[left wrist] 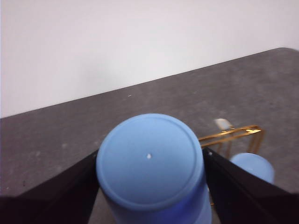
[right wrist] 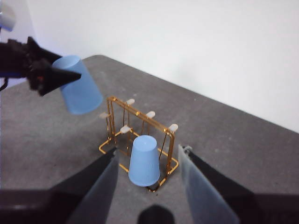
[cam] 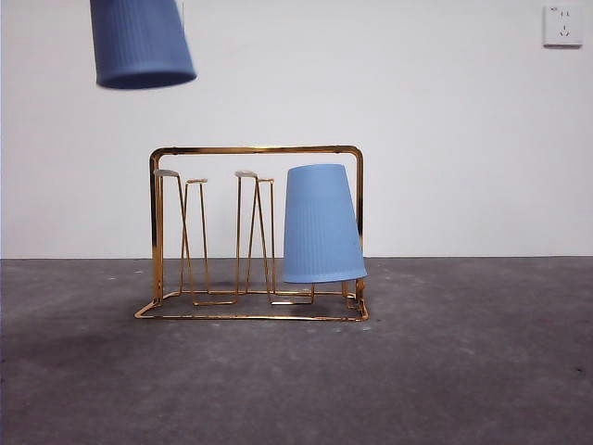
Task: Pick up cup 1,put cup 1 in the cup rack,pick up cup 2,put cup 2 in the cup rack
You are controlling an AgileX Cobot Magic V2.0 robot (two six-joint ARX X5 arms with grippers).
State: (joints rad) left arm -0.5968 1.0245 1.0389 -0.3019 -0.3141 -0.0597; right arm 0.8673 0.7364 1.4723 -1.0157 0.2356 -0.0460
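The gold wire cup rack [cam: 257, 232] stands mid-table. One blue ribbed cup [cam: 321, 225] sits upside down on a prong at the rack's right end, also seen in the right wrist view [right wrist: 144, 161]. A second blue cup [cam: 141, 42] hangs mouth-down in the air, high above and to the left of the rack. My left gripper [left wrist: 149, 158] is shut on this cup [left wrist: 152, 168], its base facing the wrist camera; the right wrist view shows that gripper [right wrist: 51, 74] holding the cup [right wrist: 80, 92] tilted. My right gripper [right wrist: 148, 150] is open and holds nothing, back from the rack [right wrist: 140, 133].
The rack's other white-tipped prongs [cam: 196, 182] are bare. The dark grey table [cam: 463, 371] runs to a white wall with a socket [cam: 562, 25] at the upper right.
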